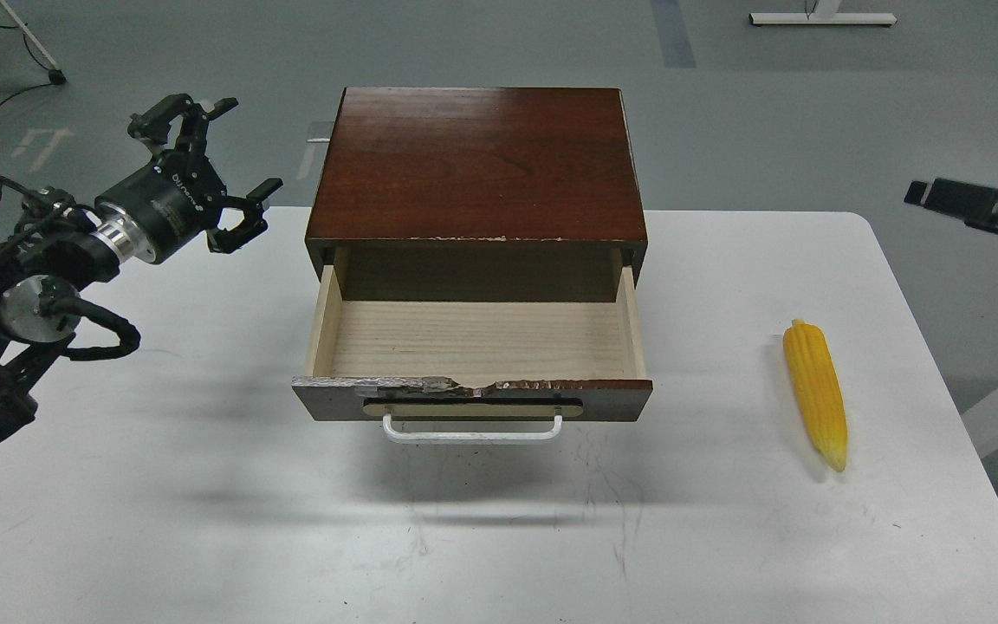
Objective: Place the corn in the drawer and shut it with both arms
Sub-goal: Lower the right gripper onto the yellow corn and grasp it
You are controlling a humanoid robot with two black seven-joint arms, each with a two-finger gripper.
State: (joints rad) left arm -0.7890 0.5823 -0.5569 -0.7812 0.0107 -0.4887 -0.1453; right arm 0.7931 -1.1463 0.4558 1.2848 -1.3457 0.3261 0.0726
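Note:
The corn (pixel 815 390) lies on the white table (pixel 161 520), right of the cabinet, with its pointed tip toward me. The drawer (pixel 612 400) is pulled open; its pale wood inside is empty, its top front edge is chipped, and its white bar handle (pixel 471 431) faces me. My left gripper (pixel 243 147) is open and empty, in the air left of the cabinet's back corner. Of my right gripper only a black part (pixel 967 204) shows at the right edge, far above and right of the corn.
The dark brown cabinet (pixel 473 165) that holds the drawer stands at the table's back middle. The table's right edge runs close to the corn. Grey floor lies beyond, with a stand foot (pixel 819 17) at the back right.

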